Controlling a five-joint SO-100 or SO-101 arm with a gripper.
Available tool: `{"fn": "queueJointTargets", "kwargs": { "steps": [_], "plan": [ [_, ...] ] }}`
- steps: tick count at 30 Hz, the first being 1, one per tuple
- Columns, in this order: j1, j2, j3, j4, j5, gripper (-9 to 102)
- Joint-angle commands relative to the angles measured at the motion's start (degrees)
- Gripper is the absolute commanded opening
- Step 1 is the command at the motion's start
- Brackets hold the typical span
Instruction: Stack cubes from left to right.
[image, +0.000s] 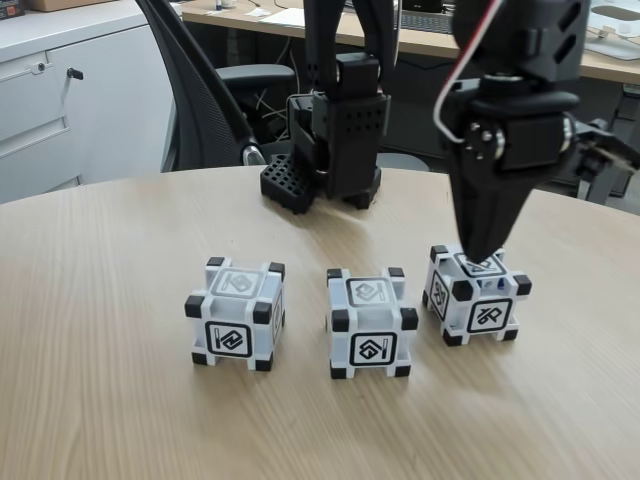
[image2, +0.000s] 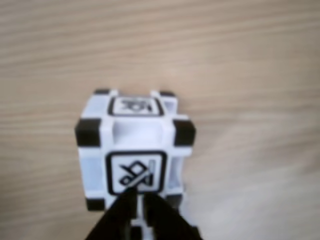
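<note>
On round wooden table (image: 100, 400), three white plastic cubes with black corners, black gripper (image: 483, 255) closed, tip touching right cube (image: 475, 296) top.

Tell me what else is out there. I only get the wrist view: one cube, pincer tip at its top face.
Observer: The fixed view shows three in a row: left cube, middle cube, right cube. All sit apart on the table, none stacked.
Operator: Which one am I on?
Observer: The right cube. The pincer comes down on its top from above.
Operator: Base position?
Observer: The arm base stands behind the middle cube.
</note>
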Motion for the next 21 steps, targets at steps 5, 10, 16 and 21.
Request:
{"fn": "queueJointTargets", "kwargs": {
  "steps": [5,10,16,21],
  "plan": [
    [-5.1,0.3,-2.4,1.7,-0.1,8],
    [-5.5,-0.4,-2.6,7.3,0.4,25],
    [-5.5,-0.4,-2.5,9.8,0.1,35],
    [-5.5,-0.3,-2.4,10.4,0.6,52]
  ]
}}
